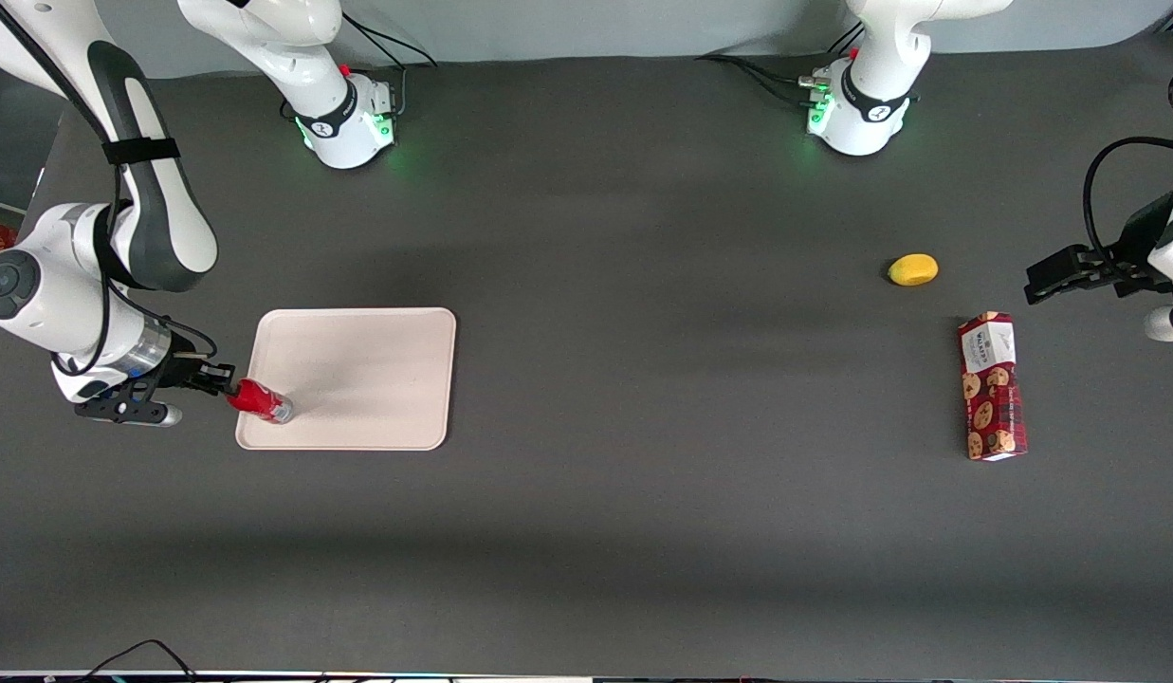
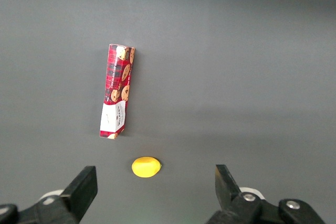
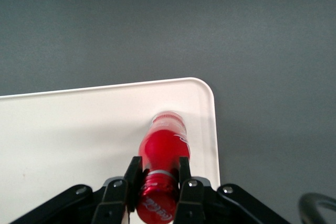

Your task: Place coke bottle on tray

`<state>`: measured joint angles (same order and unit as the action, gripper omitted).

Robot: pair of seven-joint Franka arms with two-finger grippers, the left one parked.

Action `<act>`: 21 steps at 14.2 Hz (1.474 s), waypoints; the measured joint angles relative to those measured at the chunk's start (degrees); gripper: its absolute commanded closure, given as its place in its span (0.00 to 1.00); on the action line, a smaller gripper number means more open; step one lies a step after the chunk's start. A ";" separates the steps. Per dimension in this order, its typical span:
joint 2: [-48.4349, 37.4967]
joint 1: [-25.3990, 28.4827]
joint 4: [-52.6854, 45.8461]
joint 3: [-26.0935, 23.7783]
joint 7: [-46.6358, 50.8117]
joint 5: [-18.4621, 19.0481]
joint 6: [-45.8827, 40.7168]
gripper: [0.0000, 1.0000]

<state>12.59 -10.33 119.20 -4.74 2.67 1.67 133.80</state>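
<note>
Red coke bottle point(image 3: 164, 153) hangs pinched at its neck in the end effector point(image 3: 156, 178), base over the tray point(image 1: 377, 365) corner; next, lower and release.

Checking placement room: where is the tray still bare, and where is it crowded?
The tray is bare from the coke bottle to its rim toward the parked arm. The crowded spot is the corner nearest the working arm and front camera, where the hand grips the bottle's neck.
</note>
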 measured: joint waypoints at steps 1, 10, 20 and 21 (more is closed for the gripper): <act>0.20 -0.03 0.07 0.02 0.00 0.00 0.10 1.00; 0.21 -0.05 -0.02 0.02 0.00 0.00 0.14 0.00; -4.54 -0.04 -4.07 0.82 0.08 0.00 -8.98 0.00; -7.13 -0.05 -6.18 1.41 0.08 0.00 -14.84 0.00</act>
<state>5.46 -10.38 113.02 -3.33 2.75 1.68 118.96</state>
